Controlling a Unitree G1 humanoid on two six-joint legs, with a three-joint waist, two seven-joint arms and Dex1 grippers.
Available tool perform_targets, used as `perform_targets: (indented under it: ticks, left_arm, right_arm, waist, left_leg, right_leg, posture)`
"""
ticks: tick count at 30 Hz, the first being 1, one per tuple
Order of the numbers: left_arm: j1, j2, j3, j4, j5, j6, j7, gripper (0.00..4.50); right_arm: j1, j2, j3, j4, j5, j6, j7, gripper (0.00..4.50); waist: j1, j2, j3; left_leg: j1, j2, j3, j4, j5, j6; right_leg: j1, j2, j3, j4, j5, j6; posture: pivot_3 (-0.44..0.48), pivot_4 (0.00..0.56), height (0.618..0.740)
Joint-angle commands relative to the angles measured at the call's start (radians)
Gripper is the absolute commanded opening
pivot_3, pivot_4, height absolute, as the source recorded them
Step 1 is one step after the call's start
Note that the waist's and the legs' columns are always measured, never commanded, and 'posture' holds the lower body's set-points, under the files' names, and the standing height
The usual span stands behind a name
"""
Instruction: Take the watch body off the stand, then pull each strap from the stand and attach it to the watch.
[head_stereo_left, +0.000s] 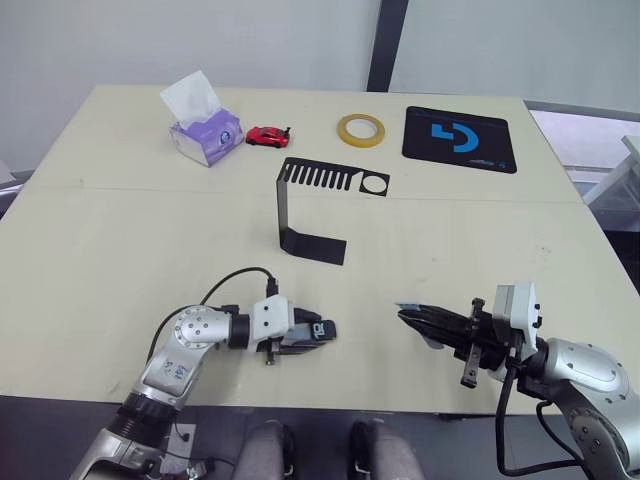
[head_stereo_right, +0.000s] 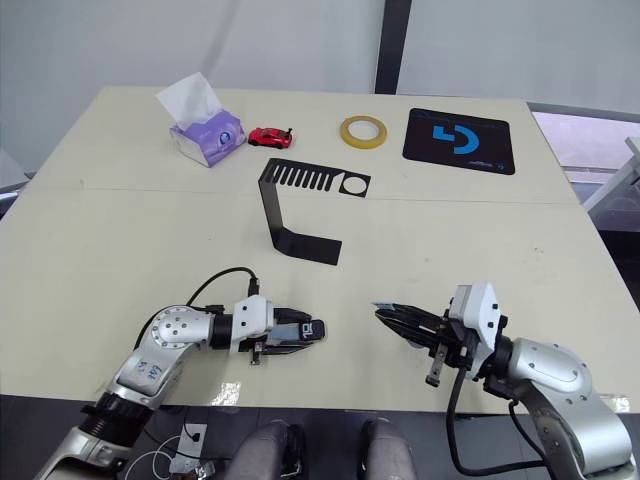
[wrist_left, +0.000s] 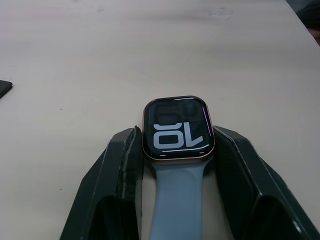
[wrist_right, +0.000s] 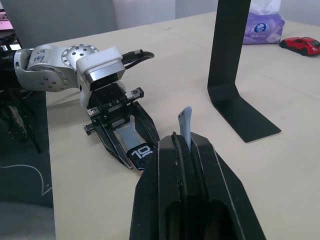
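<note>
Already the stand (head_stereo_left: 300, 205) is seen bare on the worktop (head_stereo_left: 120, 230), its slotted top plate carrying neither watch nor strap. The watch (wrist_left: 178, 127) is held low over the near edge of the worktop by the left gripper (head_stereo_left: 318, 331), whose jaws are closed against the two sides of the case; the lit screen faces up. One strap (wrist_left: 177, 200) is already joined to the watch and runs back between those jaws.

The second strap (wrist_right: 185, 125) is pinched in the right gripper (head_stereo_left: 415, 318), the jaws shut almost fully on it, so that only a short pale-blue tip is left showing beyond them. The two grippers are pointed toward each other, near but apart, with the free edge of the watch turned toward the right gripper.

The step in hand is judged to be the fitting of the second strap, the last part of the task. For the next move, the strap tip must be lined up with the slot on the open edge of the case and slid in sideways while the watch is kept steady. Little of the strap is exposed, so its lug end may be hard to guide; whether the exposed tip is the lug end cannot be told.
</note>
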Motion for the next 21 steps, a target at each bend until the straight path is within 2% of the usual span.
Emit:
perform_targets:
  ticks: [1, 4, 8, 12, 16, 21]
  left_arm:
    - [-0.019, 0.007, 0.032, 0.019, -0.049, -0.027, -0.045, 1.63]
    - [-0.04, 0.013, 0.06, 0.013, -0.124, 0.01, -0.102, 1.63]
    - [-0.076, 0.051, 0.127, -0.043, -0.365, 0.279, -0.223, 1.63]
    - [-0.108, 0.104, 0.144, -0.057, -0.499, 0.517, -0.283, 1.63]
    - [-0.143, 0.141, 0.147, -0.044, -0.602, 0.722, -0.327, 1.63]
    - [-0.194, 0.142, 0.155, -0.009, -0.705, 0.95, -0.337, 1.63]
  right_arm:
    - [-0.016, 0.007, -0.004, -0.009, -0.004, -0.035, 0.003, 0.0]
    - [-0.03, -0.014, 0.015, -0.011, -0.058, -0.073, 0.024, 0.0]
    - [-0.075, -0.066, 0.07, -0.024, -0.204, -0.171, 0.053, 0.0]
    - [-0.118, -0.081, 0.117, -0.048, -0.272, -0.209, 0.05, 0.0]
    - [-0.171, -0.081, 0.179, -0.075, -0.345, -0.225, 0.03, 0.0]
    - [-0.21, -0.094, 0.251, -0.099, -0.423, -0.254, 0.037, 0.0]
  waist:
    - [0.0, 0.0, 0.0]
    - [-0.001, 0.0, 0.0]
    - [-0.003, 0.0, 0.0]
    - [-0.003, 0.0, 0.0]
    - [-0.002, 0.0, 0.0]
    - [-0.001, 0.0, 0.0]
  left_leg:
    - [0.0, 0.0, 0.0, 0.0, 0.0, 0.0]
    - [0.0, 0.0, 0.0, 0.0, 0.0, 0.0]
    - [-0.001, 0.0, 0.0, 0.0, 0.0, 0.0]
    - [-0.001, 0.0, 0.0, 0.001, 0.001, -0.001]
    - [-0.001, 0.0, 0.0, 0.002, 0.001, -0.001]
    - [-0.002, 0.0, 0.0, 0.003, 0.001, -0.001]
  right_leg:
    - [0.0, 0.0, 0.0, 0.0, 0.0, 0.0]
    - [0.0, 0.0, 0.0, 0.0, 0.0, 0.0]
    - [-0.001, 0.001, 0.0, 0.0, 0.0, 0.0]
    - [-0.001, 0.002, 0.0, 0.001, 0.0, 0.0]
    - [-0.001, 0.004, 0.0, 0.001, 0.0, 0.0]
    - [-0.001, 0.006, 0.0, 0.001, 0.0, 0.0]
  posture:
    - [0.0, 0.15, 0.74]
    - [0.0, 0.15, 0.74]
    - [0.0, 0.15, 0.74]
    - [0.0, 0.15, 0.74]
    - [0.0, 0.15, 0.74]
    - [0.0, 0.15, 0.74]
